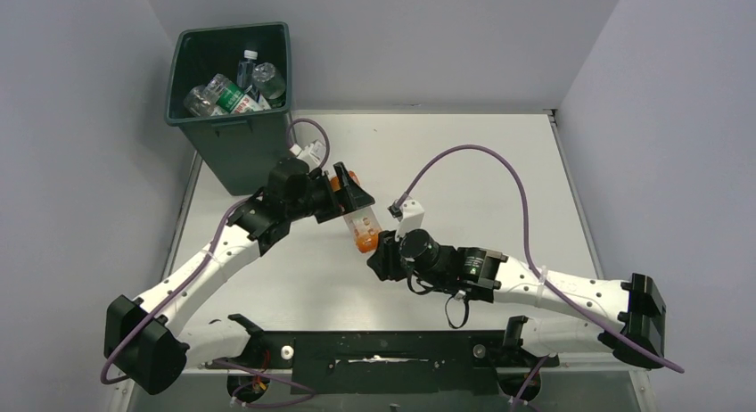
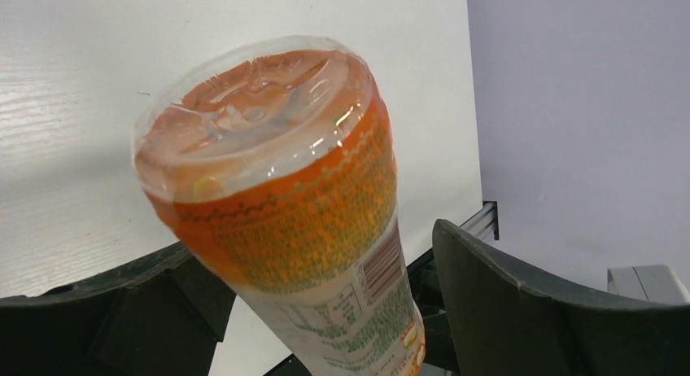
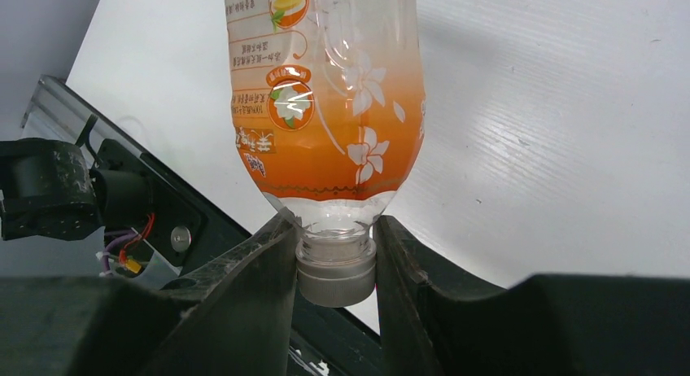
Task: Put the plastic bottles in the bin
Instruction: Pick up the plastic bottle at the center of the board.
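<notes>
An orange-labelled plastic bottle (image 1: pixel 358 219) hangs above the table between both arms. My right gripper (image 1: pixel 382 251) is shut on its grey cap and neck (image 3: pixel 335 266), and the body (image 3: pixel 325 91) points away from it. My left gripper (image 1: pixel 344 194) is open around the bottle's base end (image 2: pixel 268 172). In the left wrist view one finger (image 2: pixel 513 303) stands apart from the label, while the other finger (image 2: pixel 114 311) sits close beside it. The dark green bin (image 1: pixel 234 149) stands at the table's far left corner, with several clear bottles (image 1: pixel 234 93) inside.
The white table (image 1: pixel 499 180) is bordered by grey walls on the left, back and right. A black mounting rail (image 1: pixel 383 351) runs along the near edge between the arm bases. Purple cables (image 1: pixel 481 153) loop above both arms.
</notes>
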Controlling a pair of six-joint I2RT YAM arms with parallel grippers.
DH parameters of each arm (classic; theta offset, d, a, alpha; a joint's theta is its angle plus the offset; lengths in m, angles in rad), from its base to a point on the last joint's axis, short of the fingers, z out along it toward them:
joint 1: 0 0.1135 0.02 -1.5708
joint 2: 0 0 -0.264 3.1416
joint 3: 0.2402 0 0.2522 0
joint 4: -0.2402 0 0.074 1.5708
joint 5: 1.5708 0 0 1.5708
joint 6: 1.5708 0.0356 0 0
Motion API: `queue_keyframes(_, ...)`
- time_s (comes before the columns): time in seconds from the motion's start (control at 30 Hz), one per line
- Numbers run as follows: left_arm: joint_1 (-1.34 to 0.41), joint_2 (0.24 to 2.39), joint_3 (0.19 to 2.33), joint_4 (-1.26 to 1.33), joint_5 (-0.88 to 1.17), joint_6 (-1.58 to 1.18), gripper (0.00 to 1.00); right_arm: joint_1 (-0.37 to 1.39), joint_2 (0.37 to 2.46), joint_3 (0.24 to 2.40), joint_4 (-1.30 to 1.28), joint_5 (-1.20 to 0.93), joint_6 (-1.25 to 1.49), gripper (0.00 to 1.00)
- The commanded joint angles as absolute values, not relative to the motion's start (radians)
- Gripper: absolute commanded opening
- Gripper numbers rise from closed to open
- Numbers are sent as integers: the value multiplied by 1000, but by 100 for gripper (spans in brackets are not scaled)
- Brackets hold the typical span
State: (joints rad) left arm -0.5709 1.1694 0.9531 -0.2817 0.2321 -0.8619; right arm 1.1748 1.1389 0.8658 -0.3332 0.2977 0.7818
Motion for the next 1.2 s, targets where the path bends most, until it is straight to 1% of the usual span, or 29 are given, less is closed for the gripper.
queue_keyframes(0.0,-584,1173,955,-200,207,-869,84,1200,1134,914,-253,347,764,26)
queue_keyframes(0.37,-590,1176,926,-203,191,-864,84,1217,1076,901,-254,382,761,26)
queue_keyframes(0.83,-591,1183,915,-194,180,-861,84,1242,1080,910,-244,392,752,26)
queue_keyframes(0.87,-590,1182,914,-193,179,-861,83,1242,1083,911,-246,393,753,26)
queue_keyframes(0.9,-590,1180,912,-191,181,-862,80,1244,1088,912,-251,394,756,26)
queue_keyframes(1.03,-591,1184,918,-188,195,-864,63,1244,1097,909,-256,397,767,26)
queue_keyframes(1.17,-590,1186,925,-191,202,-864,49,1243,1103,910,-264,402,774,28)
